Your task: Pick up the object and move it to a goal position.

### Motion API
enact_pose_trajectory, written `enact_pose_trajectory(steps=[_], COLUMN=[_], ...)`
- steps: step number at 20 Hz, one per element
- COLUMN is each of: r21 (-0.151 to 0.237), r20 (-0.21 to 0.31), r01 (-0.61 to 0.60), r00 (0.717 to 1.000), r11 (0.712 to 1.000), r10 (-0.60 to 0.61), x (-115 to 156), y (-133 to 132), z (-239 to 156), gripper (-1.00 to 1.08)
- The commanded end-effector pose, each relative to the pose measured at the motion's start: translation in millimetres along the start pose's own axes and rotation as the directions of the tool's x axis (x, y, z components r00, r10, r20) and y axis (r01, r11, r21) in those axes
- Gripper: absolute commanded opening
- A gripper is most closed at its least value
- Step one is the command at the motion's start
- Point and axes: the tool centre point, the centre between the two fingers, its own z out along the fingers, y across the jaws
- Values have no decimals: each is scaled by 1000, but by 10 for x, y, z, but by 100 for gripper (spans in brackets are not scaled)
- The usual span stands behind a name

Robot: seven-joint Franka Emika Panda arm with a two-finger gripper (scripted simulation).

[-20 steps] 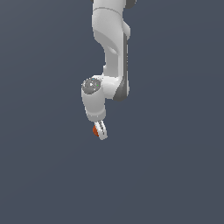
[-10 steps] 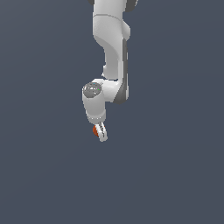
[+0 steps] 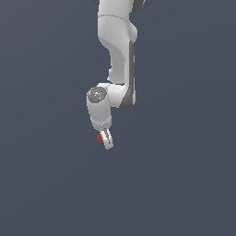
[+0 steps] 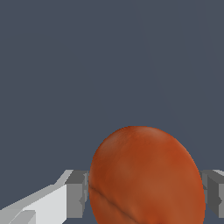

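Wrist is in about the same place as a second ago; the tilt of my hand looks about the same, and the ball stays with it. My gripper (image 3: 105, 140) sits just below frame centre in the exterior view, hanging off the white arm (image 3: 117, 55) that comes down from the top edge. Fingers are closed in on the ball (image 3: 100, 137), which shows there only as a small orange-red spot on the left side of the fingertips, mostly hidden by the near finger. In the wrist view the ball (image 4: 146, 177) fills the lower middle of the frame, rust-orange, mottled, with a darker crease running across its lower left. One finger pad (image 4: 78, 194) touches it at the lower left of the frame, and the other pad shows at the lower right edge, tight against the ball's far side. So the grip is about one ball-width wide, with contact on both sides. Background is flat grey-blue in both views; I can't tell the height over any surface from these.
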Motion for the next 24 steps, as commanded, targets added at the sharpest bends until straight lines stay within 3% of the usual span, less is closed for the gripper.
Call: enact_pose_trajectory(steps=[1, 11, 24], r21=[2, 2, 0], r20=[-1, 0, 0], r01=[0, -1, -3], r00=[1000, 1000, 1000], r11=[1000, 1000, 1000], r10=[0, 1, 3], x=[10, 119, 425], y=[0, 94, 341], z=[-41, -559, -1970], gripper=[-100, -100, -100])
